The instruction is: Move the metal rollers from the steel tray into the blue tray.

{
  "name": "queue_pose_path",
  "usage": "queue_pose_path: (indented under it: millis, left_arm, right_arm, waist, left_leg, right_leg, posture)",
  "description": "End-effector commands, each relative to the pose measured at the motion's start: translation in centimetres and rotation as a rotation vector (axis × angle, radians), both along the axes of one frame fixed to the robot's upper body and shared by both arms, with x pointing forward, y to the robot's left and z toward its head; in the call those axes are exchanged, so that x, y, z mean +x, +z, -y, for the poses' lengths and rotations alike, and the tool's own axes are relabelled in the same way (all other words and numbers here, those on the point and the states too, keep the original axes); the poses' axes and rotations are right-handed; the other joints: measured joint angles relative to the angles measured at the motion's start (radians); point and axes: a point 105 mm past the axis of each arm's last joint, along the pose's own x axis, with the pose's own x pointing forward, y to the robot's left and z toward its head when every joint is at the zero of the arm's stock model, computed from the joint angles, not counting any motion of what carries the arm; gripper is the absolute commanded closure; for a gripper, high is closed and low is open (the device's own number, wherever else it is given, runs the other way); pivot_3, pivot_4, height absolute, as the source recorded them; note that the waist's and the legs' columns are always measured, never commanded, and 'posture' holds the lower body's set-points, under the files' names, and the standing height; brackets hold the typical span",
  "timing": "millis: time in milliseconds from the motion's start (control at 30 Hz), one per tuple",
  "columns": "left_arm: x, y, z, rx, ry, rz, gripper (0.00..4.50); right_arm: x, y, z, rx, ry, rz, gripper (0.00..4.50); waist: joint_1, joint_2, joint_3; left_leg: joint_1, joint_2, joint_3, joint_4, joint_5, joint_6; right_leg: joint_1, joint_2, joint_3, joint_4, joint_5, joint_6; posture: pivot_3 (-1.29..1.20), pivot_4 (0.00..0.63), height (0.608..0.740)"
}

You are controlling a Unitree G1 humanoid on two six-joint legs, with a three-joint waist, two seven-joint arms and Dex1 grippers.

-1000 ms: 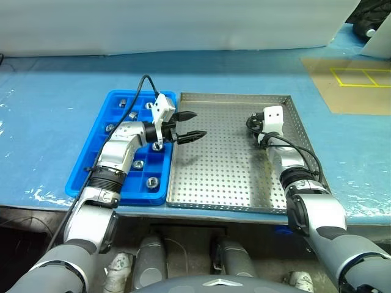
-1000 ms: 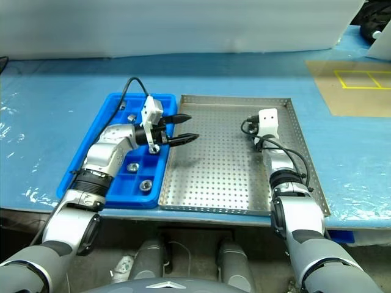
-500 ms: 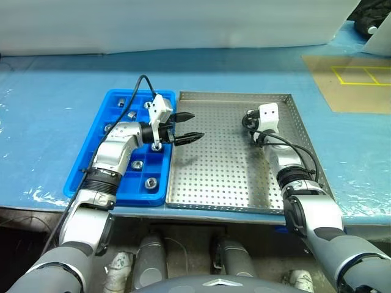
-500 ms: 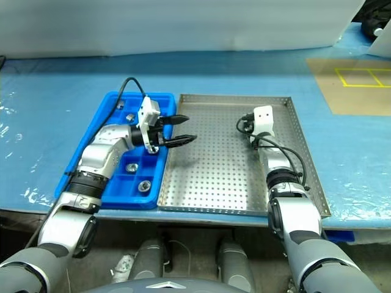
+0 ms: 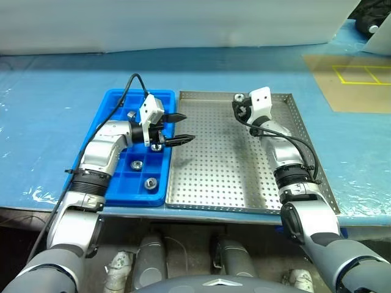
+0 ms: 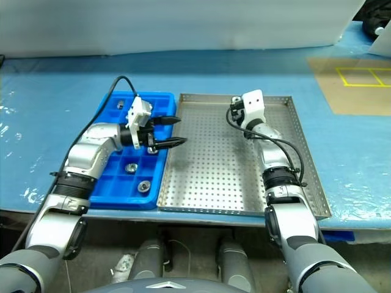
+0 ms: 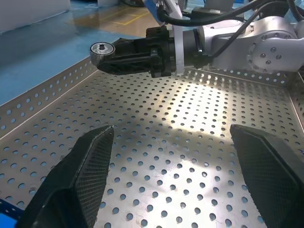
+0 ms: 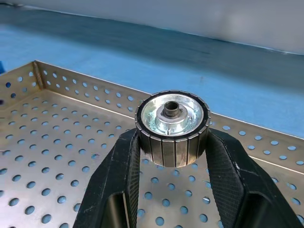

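While the right gripper (image 8: 173,156) pinches a metal roller (image 8: 172,127) between its two fingers, it holds the piece lifted above the far rim of the steel tray (image 5: 232,183), toward that tray's far middle. The roller's centre hole faces upward, so its short axis stands roughly upright and the fingers press on its ribbed sides.

The blue tray (image 5: 102,135) lies touching the steel tray's left edge, so the roller has to travel leftward across about half the perforated floor to reach it. The left gripper (image 5: 179,127) hangs over the seam between the two trays with its fingers spread apart and nothing between them, pointing toward the right arm. It is plainly the nearer arm to the blue tray, but a handover looks unlikely. Several rollers (image 5: 149,182) already sit in the blue tray's compartments.

Compared with a second ago, the right gripper has risen off the steel tray's floor and swung left toward the far rim, carrying the roller. The left gripper has drawn slightly back toward the blue tray.
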Motion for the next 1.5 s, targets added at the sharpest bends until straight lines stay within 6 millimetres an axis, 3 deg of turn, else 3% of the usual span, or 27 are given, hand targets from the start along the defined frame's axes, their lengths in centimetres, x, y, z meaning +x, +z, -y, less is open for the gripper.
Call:
queue_pose_path:
  millis: [33, 233, 333, 533, 800, 1167, 1333, 1500]
  left_arm:
    - [-1.2, 2.3, -2.7, 0.026, -0.005, 0.062, 0.37]
    - [-2.9, 4.5, -7.4, 0.079, 0.081, 0.070, 0.37]
    - [-3.6, 4.9, -8.8, 0.081, 0.134, 0.062, 0.37]
    - [-6.8, 4.2, -10.9, 0.079, 0.255, 0.020, 0.37]
    - [-9.1, 3.3, -13.2, 0.061, 0.437, -0.005, 0.37]
    - [-10.5, 2.8, -15.4, 0.038, 0.567, -0.014, 0.37]
    - [-10.6, 2.2, -14.5, 0.027, 0.544, -0.031, 0.37]
    - [-10.9, 1.4, -13.7, 0.011, 0.538, -0.047, 0.37]
  right_arm:
    - [-1.5, 2.8, -3.6, 0.006, 0.217, 0.061, 2.87]
    - [-3.4, 3.1, -8.1, -0.035, 0.474, 0.032, 2.87]
    - [-4.0, 3.4, -10.2, -0.032, 0.567, 0.025, 2.87]
    - [-6.7, 3.7, -16.6, -0.025, 0.866, 0.001, 2.87]
    - [-8.6, 2.7, -22.2, -0.044, 1.044, -0.028, 2.87]
    - [-11.0, 1.0, -25.6, -0.072, 1.166, -0.069, 2.87]
    - [-13.7, -1.8, -26.8, -0.113, 1.272, -0.151, 2.87]
    - [-15.7, -2.7, -28.1, -0.114, 1.324, -0.174, 2.87]
  waist:
    - [-0.006, 0.000, 0.000]
    - [-0.001, 0.000, 0.000]
    - [0.012, 0.000, 0.001]
    - [0.031, -0.001, 0.002]
    - [0.095, -0.001, 0.002]
    - [0.121, -0.002, 0.002]
    - [0.122, -0.003, 0.002]
    - [0.121, -0.003, 0.001]
  left_leg:
    - [0.000, 0.000, 0.000, -0.001, 0.000, -0.001]
    - [0.001, 0.001, -0.001, -0.007, 0.003, -0.005]
    - [0.001, 0.001, -0.001, -0.007, 0.004, -0.007]
    - [0.001, 0.001, -0.002, -0.008, 0.005, -0.008]
    - [0.001, 0.003, -0.004, -0.015, 0.006, -0.010]
    - [0.002, 0.007, -0.006, -0.016, 0.007, -0.012]
    - [0.002, 0.007, -0.007, -0.016, 0.007, -0.012]
    - [0.002, 0.008, -0.009, -0.016, 0.007, -0.013]
  right_leg:
    - [0.000, 0.000, 0.000, 0.000, 0.000, 0.000]
    - [-0.002, 0.002, -0.002, 0.000, -0.002, -0.004]
    - [-0.002, 0.002, -0.002, 0.000, -0.002, -0.004]
    - [-0.002, 0.001, -0.003, 0.000, -0.003, -0.004]
    - [-0.003, 0.001, -0.006, -0.001, -0.005, -0.008]
    - [-0.003, 0.001, -0.006, -0.001, -0.005, -0.007]
    - [-0.003, 0.001, -0.006, -0.001, -0.005, -0.007]
    - [-0.003, 0.002, -0.006, 0.000, -0.005, -0.007]
  posture:
    - [-0.12, 0.150, 0.740]
    - [0.00, 0.150, 0.740]
    - [0.05, 0.150, 0.740]
    - [0.22, 0.150, 0.740]
    - [0.33, 0.150, 0.740]
    - [0.35, 0.150, 0.740]
    - [0.36, 0.150, 0.740]
    - [0.37, 0.150, 0.740]
